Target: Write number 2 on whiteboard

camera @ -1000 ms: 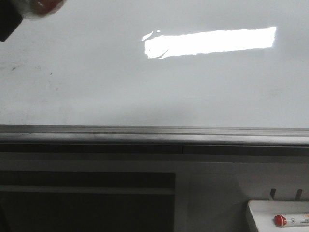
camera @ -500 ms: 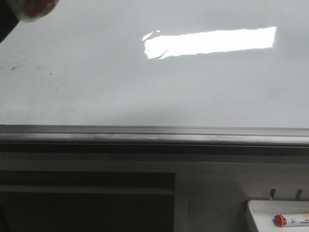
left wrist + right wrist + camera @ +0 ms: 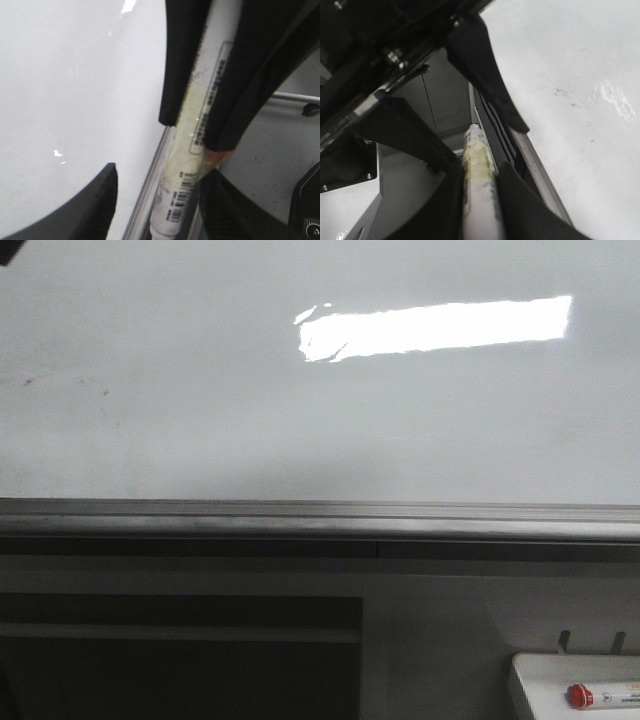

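Observation:
The whiteboard (image 3: 300, 420) is glossy white-grey with a bright glare and a grey edge rail (image 3: 320, 520). No number 2 shows on it, only faint small smudges at the left. My right gripper (image 3: 480, 167) is shut on a white marker (image 3: 479, 200) with yellowed tape, beside the board's rail. In the left wrist view the marker (image 3: 187, 160) hangs from the right gripper's fingers (image 3: 180, 60). My left gripper (image 3: 160, 172) is open, its jaws wide apart on either side of the marker's lower end, not touching it. The marker's tip is hidden.
A small white tray (image 3: 540, 680) with a red-capped marker (image 3: 600, 697) sits at the lower right, below the board. A dark cabinet front lies under the rail. A dark corner of an arm (image 3: 5, 248) shows at the top left.
The dark arm part and the red-and-clear object at the front view's top left have moved up and out of view. Only a dark corner remains. The board is unchanged.

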You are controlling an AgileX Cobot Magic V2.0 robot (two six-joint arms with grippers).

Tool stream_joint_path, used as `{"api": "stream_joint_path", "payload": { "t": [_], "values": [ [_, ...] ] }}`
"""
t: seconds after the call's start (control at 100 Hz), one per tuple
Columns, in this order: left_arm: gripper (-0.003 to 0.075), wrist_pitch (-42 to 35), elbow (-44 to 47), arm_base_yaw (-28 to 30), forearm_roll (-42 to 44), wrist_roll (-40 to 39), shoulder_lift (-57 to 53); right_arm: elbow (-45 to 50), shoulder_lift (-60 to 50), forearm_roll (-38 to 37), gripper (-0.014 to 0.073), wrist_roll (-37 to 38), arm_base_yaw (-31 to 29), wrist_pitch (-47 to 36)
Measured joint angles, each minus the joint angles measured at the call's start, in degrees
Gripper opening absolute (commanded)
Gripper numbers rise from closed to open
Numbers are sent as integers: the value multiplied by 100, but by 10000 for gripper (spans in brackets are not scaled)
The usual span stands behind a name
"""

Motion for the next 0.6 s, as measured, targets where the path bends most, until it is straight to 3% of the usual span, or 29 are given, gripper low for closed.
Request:
{"api": "stream_joint_path", "payload": {
  "t": [0.19, 0.34, 0.48, 0.6],
  "values": [
    [461, -116, 0, 0, -116, -154, -822, 0, 10, 13, -43, 0, 0, 51],
    [445, 44, -12, 0, -24, -820, -1793, 0, 10, 13, -43, 0, 0, 37],
    [316, 342, -21, 0, 670, -1927, -2818, 0, 10, 22, -43, 0, 10, -494],
    [127, 547, 11, 0, 1358, -2944, -3558, 0, 75, 61, -43, 0, -2, -1333]
  ]
}}
